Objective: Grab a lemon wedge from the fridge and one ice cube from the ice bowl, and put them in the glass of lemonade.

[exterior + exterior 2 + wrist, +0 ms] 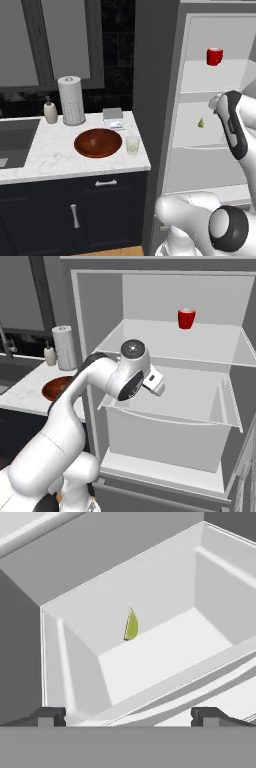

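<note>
Left base view: lemon wedge on the open fridge middle shelf; ice bowl beside glass of lemonade. Right base view: my arm reaches the shelf. Hand view: my gripper released, empty, short of the wedge.

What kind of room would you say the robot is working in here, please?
Most likely a home kitchen. An open fridge with white shelves holds a red mug and a lemon wedge, and beside it a marble counter over dark cabinets carries a paper-towel roll beside a sink.
</note>
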Controlling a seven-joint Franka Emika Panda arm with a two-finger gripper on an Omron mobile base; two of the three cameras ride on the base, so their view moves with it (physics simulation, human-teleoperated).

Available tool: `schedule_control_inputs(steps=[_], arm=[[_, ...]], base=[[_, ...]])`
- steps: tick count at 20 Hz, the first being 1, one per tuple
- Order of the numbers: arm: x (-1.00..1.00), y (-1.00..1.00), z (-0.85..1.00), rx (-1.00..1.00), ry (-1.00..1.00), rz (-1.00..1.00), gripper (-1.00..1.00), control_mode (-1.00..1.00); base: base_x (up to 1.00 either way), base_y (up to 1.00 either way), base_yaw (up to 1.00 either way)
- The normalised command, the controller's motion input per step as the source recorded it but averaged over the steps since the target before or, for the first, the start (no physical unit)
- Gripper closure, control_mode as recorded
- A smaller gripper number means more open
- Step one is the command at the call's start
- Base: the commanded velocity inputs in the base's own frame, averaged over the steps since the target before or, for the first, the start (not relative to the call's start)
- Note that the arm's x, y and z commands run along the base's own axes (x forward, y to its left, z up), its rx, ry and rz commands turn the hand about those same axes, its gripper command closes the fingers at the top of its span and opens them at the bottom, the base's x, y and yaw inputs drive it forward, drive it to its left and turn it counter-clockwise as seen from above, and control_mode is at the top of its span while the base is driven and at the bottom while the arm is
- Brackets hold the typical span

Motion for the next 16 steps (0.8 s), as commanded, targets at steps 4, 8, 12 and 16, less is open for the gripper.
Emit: schedule_control_inputs(steps=[4, 8, 12, 16], arm=[[0.40, -0.01, -0.50, -0.04, 0.00, 0.02, -1.00, -1.00], [0.72, 0.00, -0.46, -0.04, 0.00, 0.03, -1.00, -1.00], [0.83, 0.00, -0.08, 0.00, 0.05, 0.01, -1.00, -1.00], [0.61, -0.06, -0.30, 0.00, 0.14, 0.03, -1.00, -1.00]], base=[[0.00, 0.00, 0.00], [0.00, 0.00, 0.00], [0.00, 0.00, 0.00], [0.00, 0.00, 0.00]])
